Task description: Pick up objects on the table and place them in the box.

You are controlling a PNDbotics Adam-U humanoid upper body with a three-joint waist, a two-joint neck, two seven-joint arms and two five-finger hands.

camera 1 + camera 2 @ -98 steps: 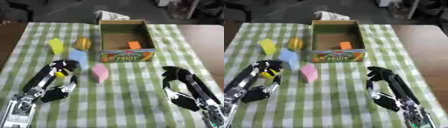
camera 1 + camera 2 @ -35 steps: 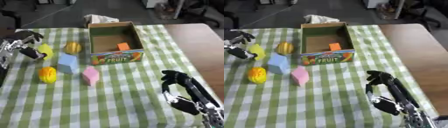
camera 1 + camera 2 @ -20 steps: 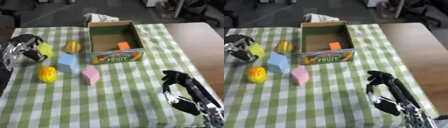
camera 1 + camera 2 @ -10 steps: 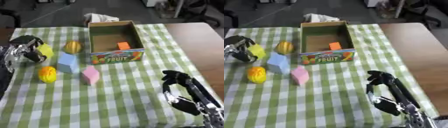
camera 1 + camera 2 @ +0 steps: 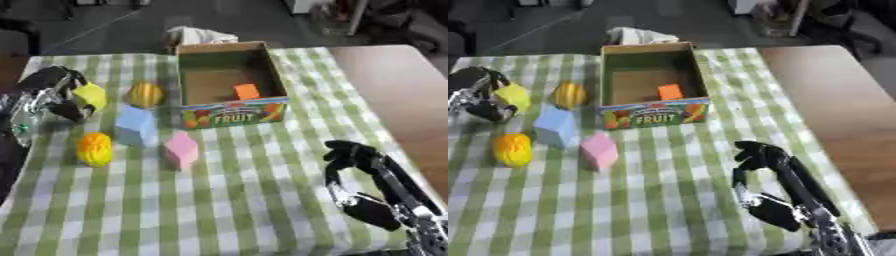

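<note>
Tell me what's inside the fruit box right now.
Inside the fruit box, one orange block sits on the brown floor near the right wall. The front wall hides the floor just behind it, so anything low there cannot be seen.

Left hand (image 5: 54, 90): curled fingers cover the left edge of the yellow block (image 5: 91, 95); contact between them is unclear. Left forearm cut by the left picture edge. Right hand (image 5: 363, 165): arm runs out at the lower right corner. Small orange cube (image 5: 247, 91) in the cardboard fruit box (image 5: 229, 116): lower part hidden behind the box's front wall. Crumpled white item (image 5: 199, 35) behind the box: partly hidden, too blurred to identify.
</note>
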